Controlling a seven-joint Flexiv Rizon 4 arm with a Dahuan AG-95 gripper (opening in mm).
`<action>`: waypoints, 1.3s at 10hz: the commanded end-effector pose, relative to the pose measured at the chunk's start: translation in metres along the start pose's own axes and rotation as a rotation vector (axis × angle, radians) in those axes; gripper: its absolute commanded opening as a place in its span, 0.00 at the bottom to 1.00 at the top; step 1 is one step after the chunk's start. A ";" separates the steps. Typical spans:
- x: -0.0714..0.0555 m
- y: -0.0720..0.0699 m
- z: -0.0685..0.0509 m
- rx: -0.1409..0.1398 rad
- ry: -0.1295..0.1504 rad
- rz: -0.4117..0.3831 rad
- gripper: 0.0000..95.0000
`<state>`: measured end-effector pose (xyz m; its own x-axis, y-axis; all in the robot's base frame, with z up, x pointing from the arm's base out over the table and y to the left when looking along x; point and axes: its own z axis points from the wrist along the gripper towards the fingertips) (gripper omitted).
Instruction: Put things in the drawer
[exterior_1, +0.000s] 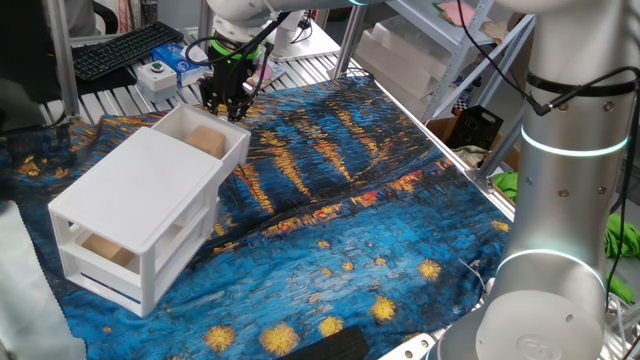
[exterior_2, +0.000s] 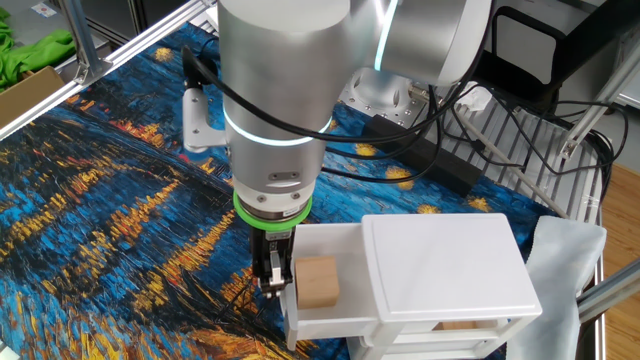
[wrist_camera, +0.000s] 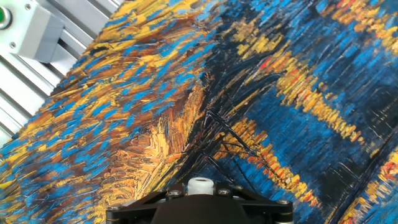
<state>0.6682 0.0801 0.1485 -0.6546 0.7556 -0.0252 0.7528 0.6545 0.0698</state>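
Observation:
The white cabinet (exterior_1: 130, 190) lies on the blue and yellow cloth with its upper drawer (exterior_1: 235, 140) pulled out. One tan block (exterior_1: 207, 140) rests inside that drawer (exterior_2: 330, 240), and the other fixed view shows the same block (exterior_2: 318, 282). My gripper (exterior_1: 225, 105) points down just outside the drawer's front wall, close to it and well above the cloth (exterior_2: 268, 272). Nothing shows between its dark fingers, and the gap between them is too hard to make out. The hand view shows mostly cloth (wrist_camera: 236, 93) below, with the gripper at the bottom edge and a grey box and rails at the top left.
A second tan block (exterior_1: 105, 250) sits in the lower drawer. Behind the cloth's far edge are a grey button box (exterior_1: 160, 75), a blue packet (exterior_1: 185, 60) and a keyboard (exterior_1: 125, 48). Cables (exterior_2: 440, 165) lie beside the arm's base.

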 end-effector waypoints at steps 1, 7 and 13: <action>0.000 0.001 0.000 -0.007 -0.005 0.004 0.00; 0.004 0.002 0.001 -0.009 -0.015 0.016 0.00; 0.010 0.004 0.001 -0.012 -0.017 0.032 0.00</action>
<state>0.6638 0.0903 0.1486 -0.6269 0.7780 -0.0414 0.7738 0.6279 0.0832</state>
